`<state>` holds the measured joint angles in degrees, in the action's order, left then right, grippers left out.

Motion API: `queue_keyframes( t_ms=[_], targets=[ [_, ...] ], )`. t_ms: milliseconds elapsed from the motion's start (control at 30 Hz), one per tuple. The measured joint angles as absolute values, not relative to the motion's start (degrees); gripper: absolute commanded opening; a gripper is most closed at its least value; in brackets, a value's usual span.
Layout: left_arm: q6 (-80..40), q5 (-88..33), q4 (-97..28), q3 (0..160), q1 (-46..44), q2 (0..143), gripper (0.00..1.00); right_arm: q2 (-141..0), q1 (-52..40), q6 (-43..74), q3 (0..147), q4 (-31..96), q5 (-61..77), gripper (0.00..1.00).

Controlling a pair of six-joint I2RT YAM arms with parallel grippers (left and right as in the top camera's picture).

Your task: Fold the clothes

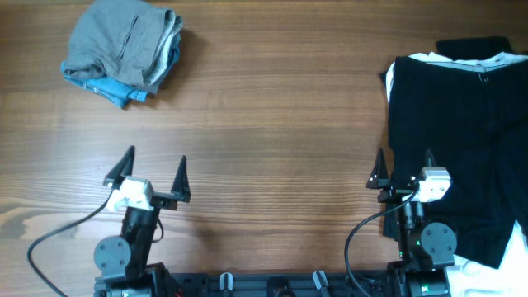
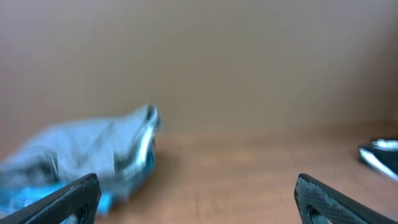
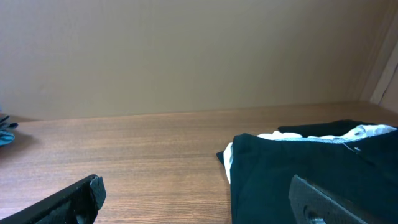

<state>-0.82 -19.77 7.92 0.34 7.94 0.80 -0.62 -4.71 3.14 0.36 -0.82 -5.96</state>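
Note:
The grey shorts (image 1: 124, 41) lie folded in a pile at the far left of the table, on top of a light-blue garment (image 1: 115, 88). They show blurred in the left wrist view (image 2: 93, 149). Black garments (image 1: 462, 140) with a pale lining lie spread at the right, also in the right wrist view (image 3: 311, 168). My left gripper (image 1: 155, 171) is open and empty near the front edge, well short of the grey pile. My right gripper (image 1: 403, 169) is open and empty at the black garments' left edge.
The wooden table (image 1: 280, 124) stretches between the two piles. A plain wall (image 3: 186, 50) stands behind the table. Cables run from both arm bases at the front edge.

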Motion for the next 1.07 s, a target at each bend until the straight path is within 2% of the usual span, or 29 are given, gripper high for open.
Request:
queue_keyframes(
  t_ms=[167, 1067],
  targets=[
    [-1.2, -19.3, -2.4, 0.5, 7.9, 0.8, 1.00, -0.6, -4.7, 3.1, 0.4, -0.8, -6.0, 1.00],
    [-1.2, -19.3, -2.4, 0.5, 7.9, 0.8, 1.00, -0.6, -4.7, 3.1, 0.4, -0.8, -6.0, 1.00]
  ],
)
